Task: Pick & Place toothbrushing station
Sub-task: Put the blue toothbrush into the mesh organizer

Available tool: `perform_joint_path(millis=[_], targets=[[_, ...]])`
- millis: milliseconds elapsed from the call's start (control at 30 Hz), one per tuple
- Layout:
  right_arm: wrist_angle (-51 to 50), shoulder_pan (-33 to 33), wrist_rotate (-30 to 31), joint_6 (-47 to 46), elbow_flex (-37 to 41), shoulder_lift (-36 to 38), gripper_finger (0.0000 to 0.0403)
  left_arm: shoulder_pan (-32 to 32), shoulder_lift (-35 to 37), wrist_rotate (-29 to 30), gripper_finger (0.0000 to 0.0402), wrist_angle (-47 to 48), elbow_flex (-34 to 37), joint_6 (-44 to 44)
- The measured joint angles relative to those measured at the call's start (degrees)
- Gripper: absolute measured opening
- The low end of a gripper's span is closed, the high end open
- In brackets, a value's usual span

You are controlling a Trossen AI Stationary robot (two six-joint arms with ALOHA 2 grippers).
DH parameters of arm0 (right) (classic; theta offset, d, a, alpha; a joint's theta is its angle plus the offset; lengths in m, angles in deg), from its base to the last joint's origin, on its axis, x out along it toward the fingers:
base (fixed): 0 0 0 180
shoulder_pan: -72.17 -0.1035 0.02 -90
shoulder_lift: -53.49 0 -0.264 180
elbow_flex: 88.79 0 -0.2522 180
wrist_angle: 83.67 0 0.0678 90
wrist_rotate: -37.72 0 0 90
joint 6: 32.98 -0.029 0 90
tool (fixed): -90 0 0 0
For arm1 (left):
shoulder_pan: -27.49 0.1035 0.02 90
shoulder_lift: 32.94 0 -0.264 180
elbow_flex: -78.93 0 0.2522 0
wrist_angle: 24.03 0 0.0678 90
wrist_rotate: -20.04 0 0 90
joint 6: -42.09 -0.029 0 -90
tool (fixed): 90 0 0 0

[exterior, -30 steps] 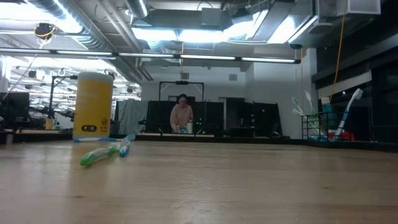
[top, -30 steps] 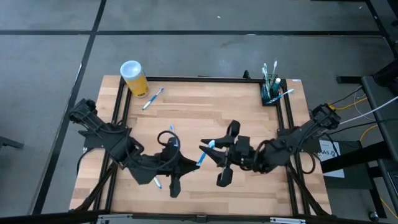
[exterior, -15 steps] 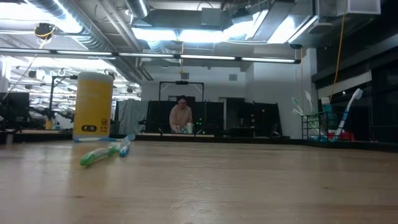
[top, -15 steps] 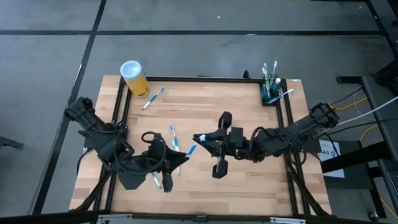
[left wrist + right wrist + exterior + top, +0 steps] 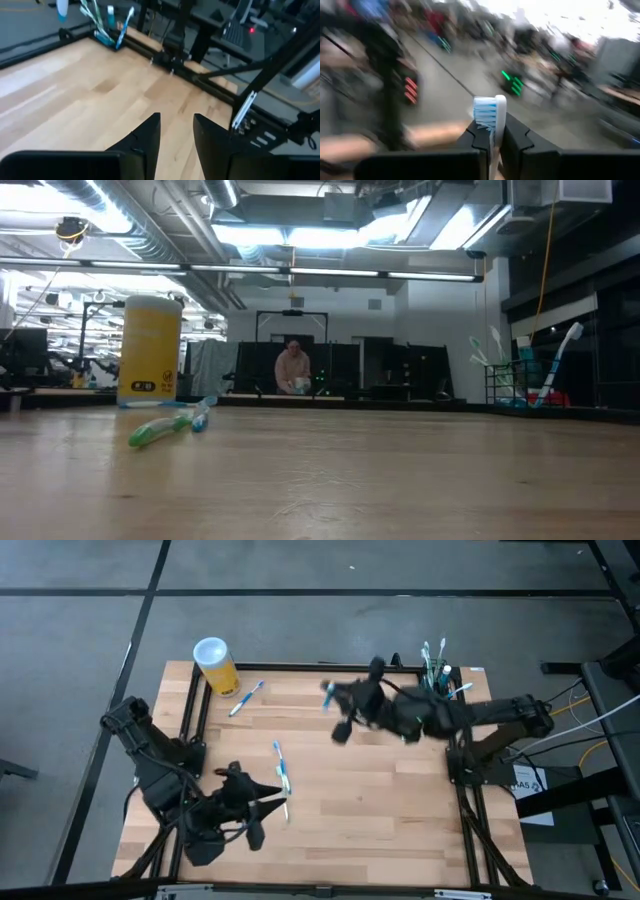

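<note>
The black toothbrush holder stands at the table's far right corner with several toothbrushes upright in it; it also shows in the low view and the left wrist view. My right gripper is raised over the far middle of the table, left of the holder, shut on a toothbrush with a white head and blue bristles. My left gripper is open and empty over the near left. A blue-and-white toothbrush lies flat just beyond it. My right gripper pinches the toothbrush's handle just below the head between its two fingers. The head sticks out past the fingertips, and the brush is lifted clear of the table. The rest of the handle runs down between the fingers.
A yellow cup with a white lid stands at the far left corner. Another toothbrush lies beside it. A black frame rail runs along the table's far edge. A person stands in the room behind the table.
My right gripper has swung from the table's middle toward its far edge, carrying the toothbrush toward the holder. My left gripper has drawn back toward the table's left edge.
</note>
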Motion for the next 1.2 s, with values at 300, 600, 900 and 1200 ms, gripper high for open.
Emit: perform_joint_path(millis=[300, 600, 900, 1200], targets=[[-13.53, 17.91, 1.39, -3.64, 7.08, 10.88, 0.0019, -7.36, 0.17, 13.08, 0.0113, 1.65, 0.00, 8.53], [-3.07, 21.59, 6.42, -13.03, 37.21, 36.36, 0.0019, -9.70, 0.17, 17.63, 0.0113, 2.82, 0.00, 12.06], [-2.51, 12.98, 32.19, -13.43, 51.84, 53.59, 0.0019, -9.25, 0.17, 16.87, 0.0113, 3.15, -0.02, 13.69], [-3.23, 10.68, 51.35, -15.37, 56.97, 54.89, 0.0019, -8.35, 0.17, 15.02, 0.0090, 2.86, -0.02, 16.28]])
